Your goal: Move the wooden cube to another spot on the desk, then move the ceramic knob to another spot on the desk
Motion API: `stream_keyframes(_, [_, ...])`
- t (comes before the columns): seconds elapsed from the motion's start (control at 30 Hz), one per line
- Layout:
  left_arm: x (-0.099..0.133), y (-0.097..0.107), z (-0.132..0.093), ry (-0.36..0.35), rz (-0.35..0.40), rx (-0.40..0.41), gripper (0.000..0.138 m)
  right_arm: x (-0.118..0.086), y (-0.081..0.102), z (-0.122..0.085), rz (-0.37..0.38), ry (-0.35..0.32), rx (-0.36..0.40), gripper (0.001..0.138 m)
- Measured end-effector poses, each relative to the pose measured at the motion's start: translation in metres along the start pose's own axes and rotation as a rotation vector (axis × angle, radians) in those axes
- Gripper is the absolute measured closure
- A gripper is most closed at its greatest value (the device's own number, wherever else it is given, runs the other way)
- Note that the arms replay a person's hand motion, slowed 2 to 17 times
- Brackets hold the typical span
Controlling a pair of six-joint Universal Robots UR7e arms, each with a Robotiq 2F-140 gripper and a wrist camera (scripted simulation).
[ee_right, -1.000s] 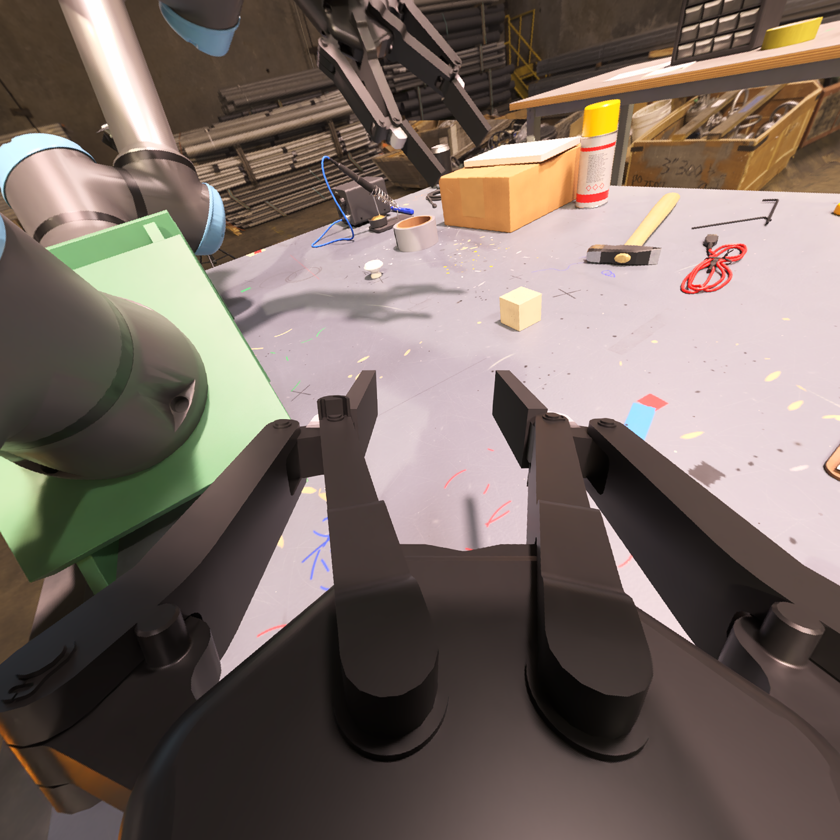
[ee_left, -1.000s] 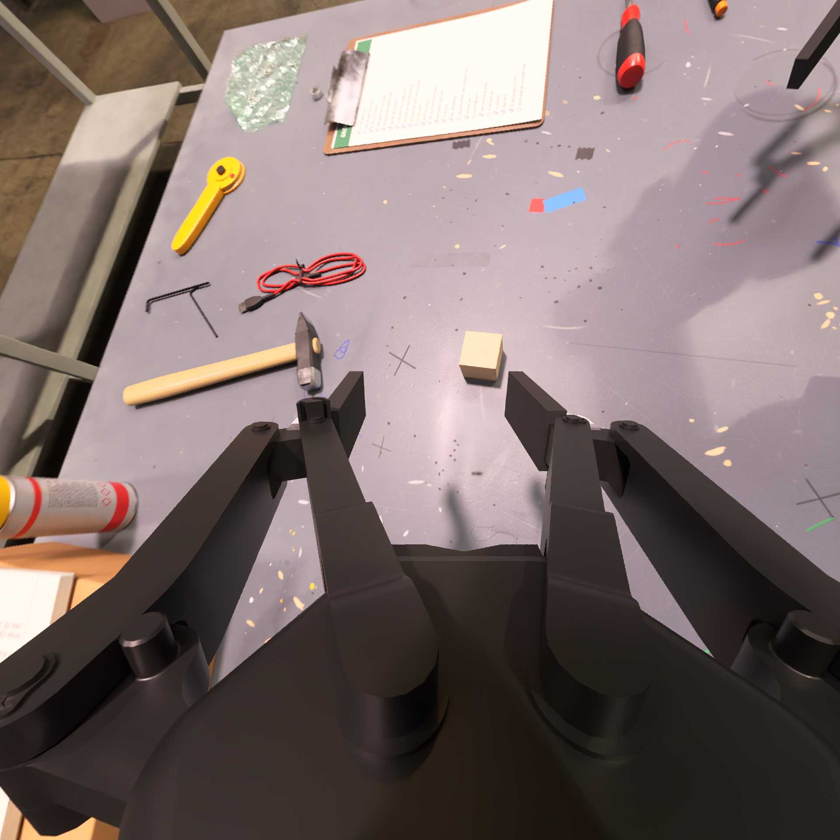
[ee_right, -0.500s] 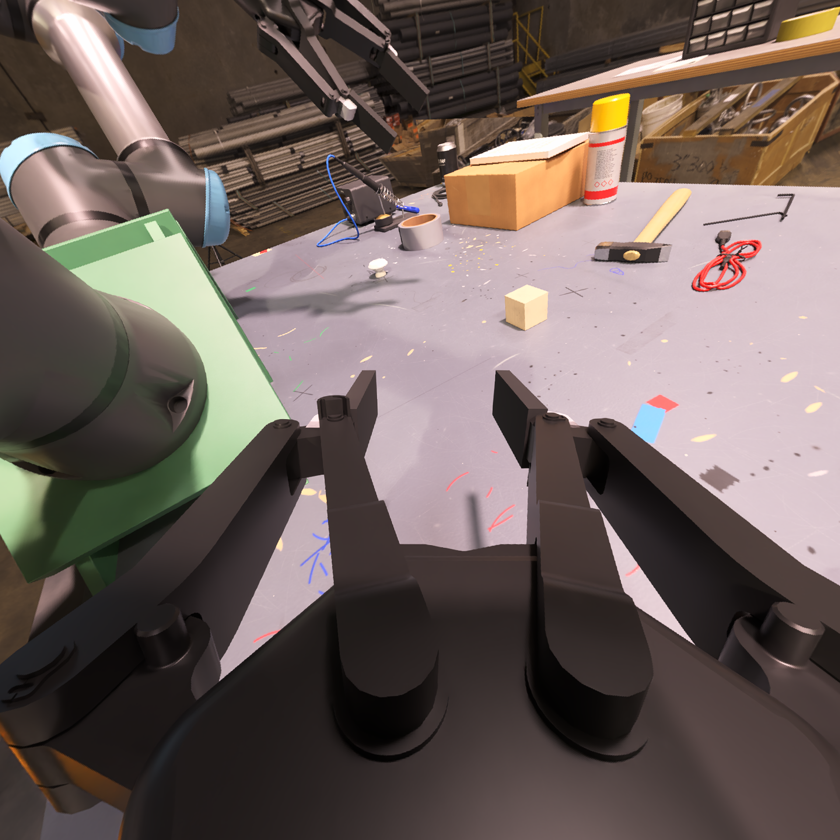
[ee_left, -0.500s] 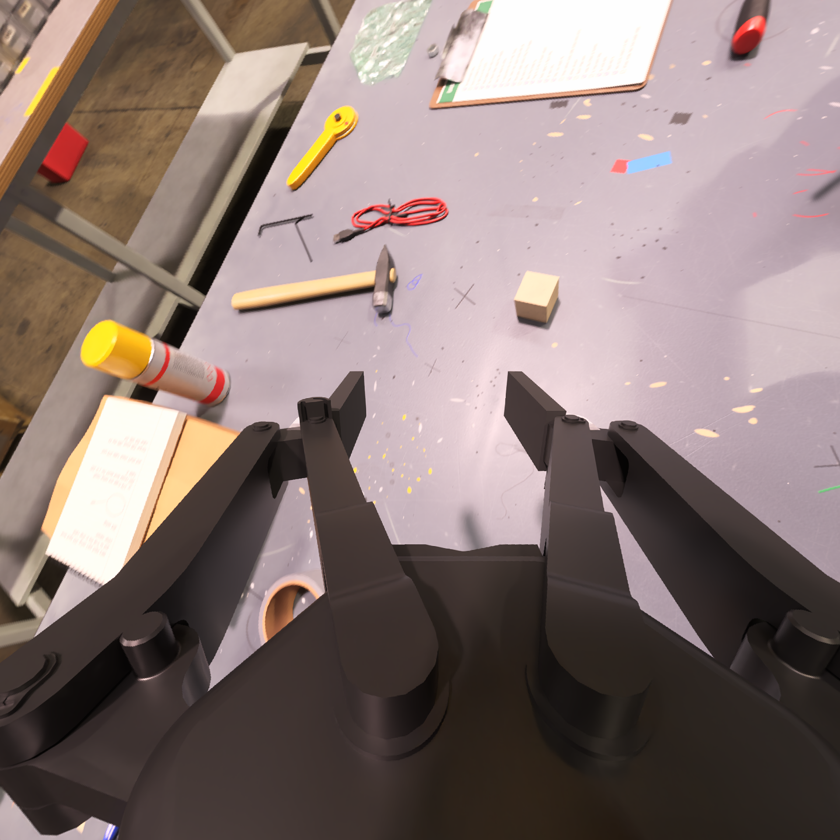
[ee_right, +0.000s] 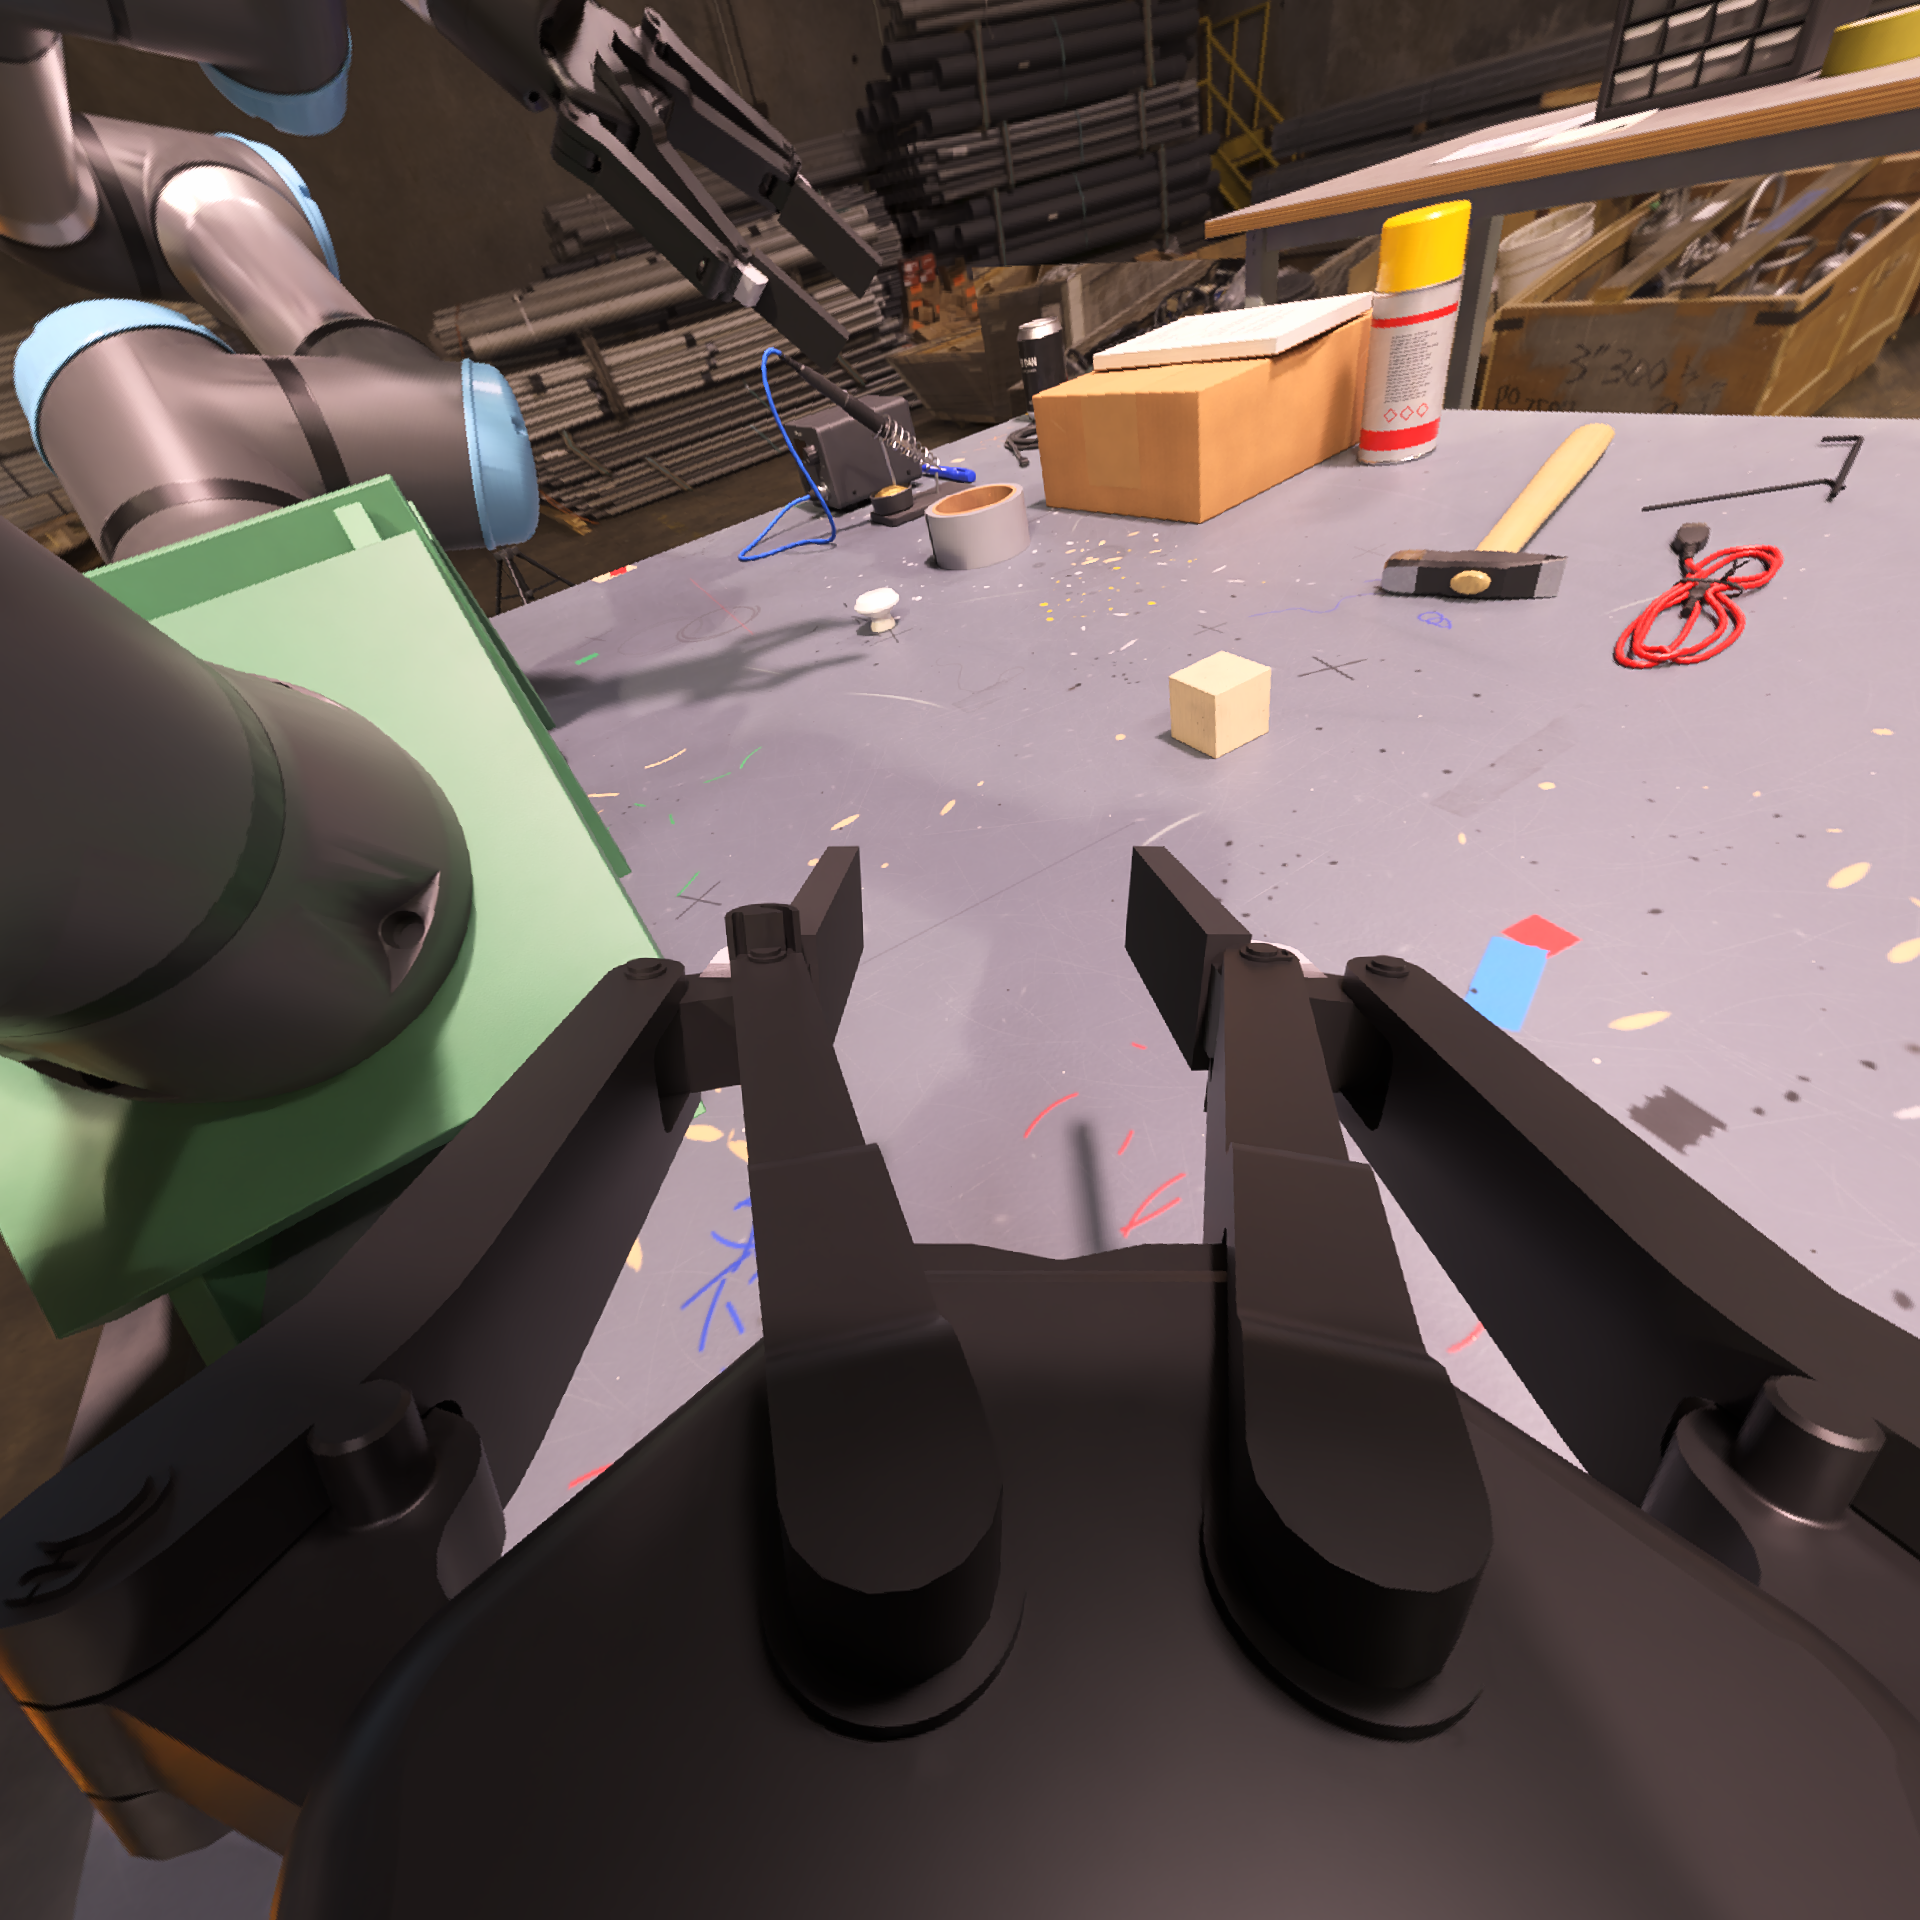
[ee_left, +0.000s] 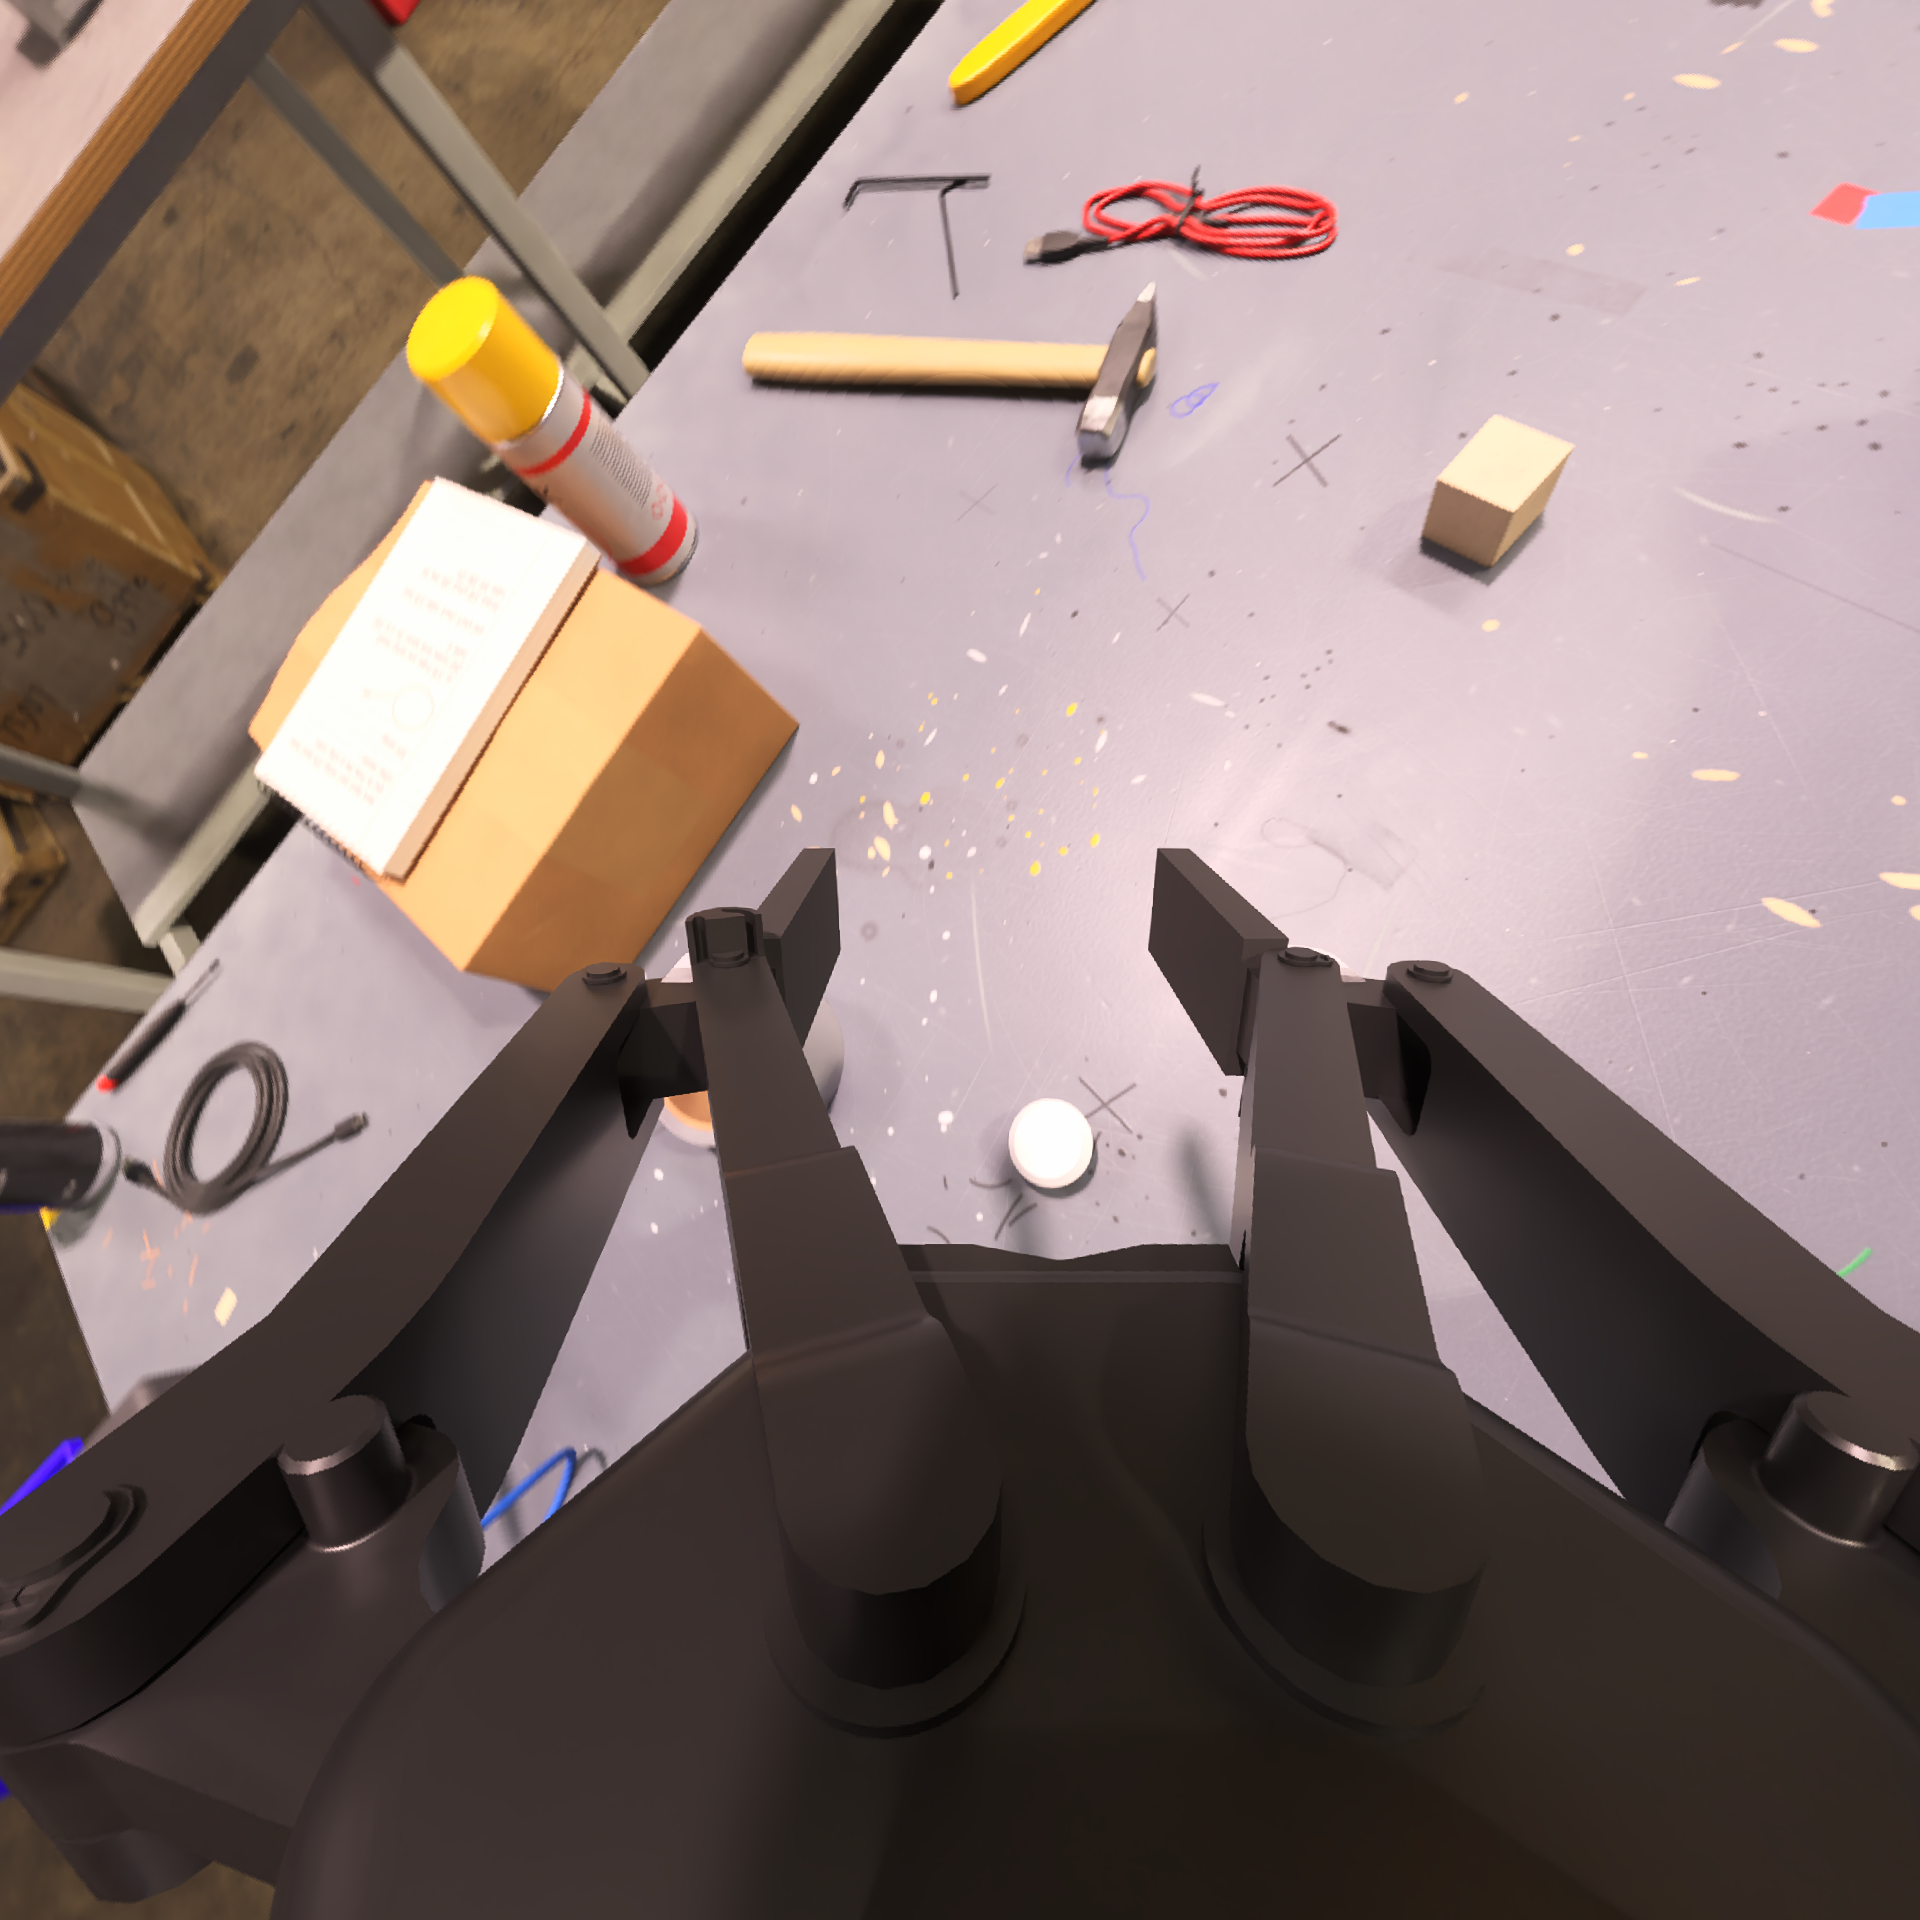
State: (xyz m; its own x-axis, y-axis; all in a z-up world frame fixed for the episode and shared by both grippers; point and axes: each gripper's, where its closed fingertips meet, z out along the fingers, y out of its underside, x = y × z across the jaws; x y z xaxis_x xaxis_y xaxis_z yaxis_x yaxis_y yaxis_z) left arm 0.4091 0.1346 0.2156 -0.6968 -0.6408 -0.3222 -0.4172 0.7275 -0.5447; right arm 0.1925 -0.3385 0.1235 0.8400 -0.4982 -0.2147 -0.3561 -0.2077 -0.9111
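Observation:
The pale wooden cube (ee_left: pixel 1496 488) rests on the grey desk (ee_left: pixel 1558 779), far ahead and right of my left gripper (ee_left: pixel 992 904). It also shows in the right wrist view (ee_right: pixel 1219 703). The white ceramic knob (ee_left: pixel 1050 1141) stands on the desk below and between my left gripper's fingers; it also shows in the right wrist view (ee_right: pixel 878 607). My left gripper is open, empty and high above the desk. My right gripper (ee_right: pixel 992 904) is open and empty, above the desk short of the cube.
A cardboard box (ee_left: pixel 582 769) with a notepad, a spray can (ee_left: pixel 551 426), a hammer (ee_left: pixel 956 364), a red cable (ee_left: pixel 1205 218), a hex key (ee_left: pixel 935 208) and a tape roll (ee_right: pixel 975 525) lie around. A green box (ee_right: pixel 312 831) stands at the left. A soldering station (ee_right: pixel 852 447) sits at the back.
My left gripper has drawn back from the cube and swung toward the box side; the knob now shows under its fingers. My right gripper has barely moved.

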Motion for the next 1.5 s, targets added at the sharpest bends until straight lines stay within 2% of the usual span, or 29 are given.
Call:
stream_keyframes(0.37, [-0.014,0.062,0.005,-0.013,-0.233,-0.072,0.059,0.000,-0.003,0.009,-0.005,-0.020,-0.005,0.071])
stream_keyframes(0.8, [-0.010,0.122,0.027,-0.047,-0.481,-0.177,0.059,-0.001,-0.009,0.019,-0.017,-0.045,-0.013,0.071])
stream_keyframes(1.17, [-0.001,0.137,0.047,-0.024,-0.679,-0.134,0.059,-0.003,-0.014,0.026,-0.029,-0.065,-0.023,0.071])
stream_keyframes(1.5, [0.005,0.143,0.065,-0.017,-0.793,-0.121,0.054,-0.005,-0.018,0.028,-0.041,-0.074,-0.040,0.070])
